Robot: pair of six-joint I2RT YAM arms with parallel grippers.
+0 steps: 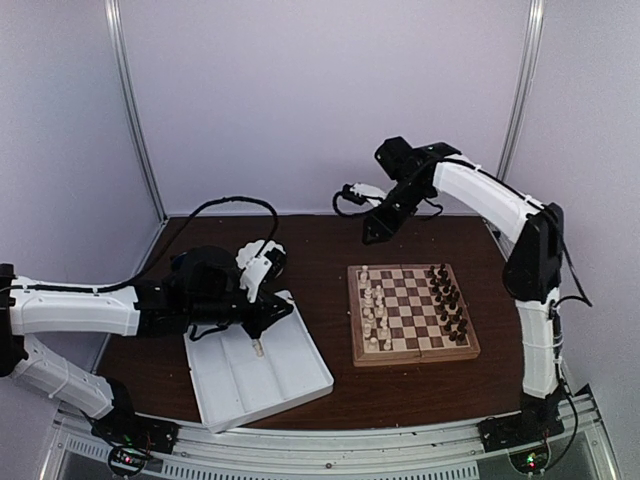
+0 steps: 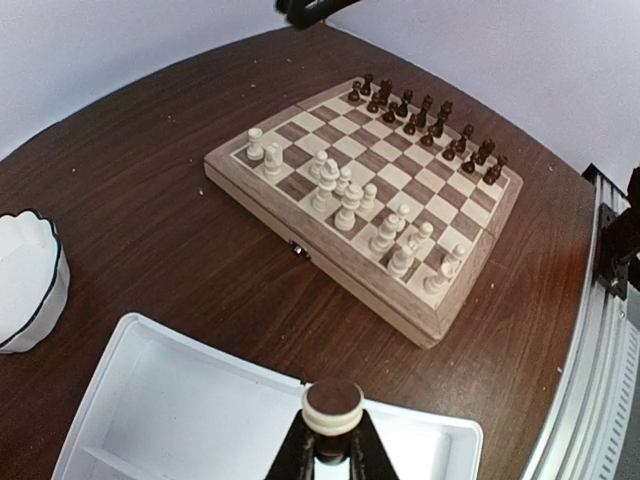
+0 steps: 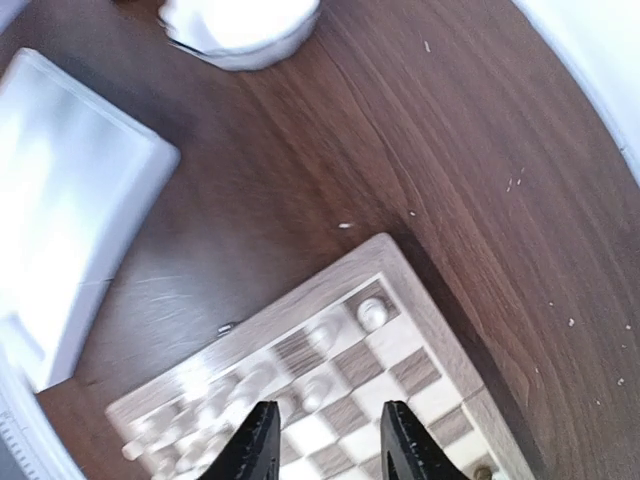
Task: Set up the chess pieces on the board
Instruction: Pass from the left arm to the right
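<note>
The board [image 1: 415, 355] lies right of centre. Cream chess pieces [image 1: 375, 305] stand along its left side and dark ones [image 1: 450, 300] along its right. My left gripper [image 1: 258, 335] hangs over the white tray, shut on a cream chess piece [image 2: 332, 408]. That piece shows its round felt base between the fingers. My right gripper [image 1: 372, 235] is raised above the board's far left corner. In the right wrist view that gripper [image 3: 325, 425] is open with nothing between its fingers, and below it blurred cream pieces [image 3: 372, 314] stand on the board [image 3: 300, 300].
A white divided tray [image 1: 290, 370] sits at the front left, also seen in the left wrist view [image 2: 180, 400]. A white scalloped bowl [image 2: 25, 280] stands on the dark table behind the tray. Enclosure walls close the back and sides.
</note>
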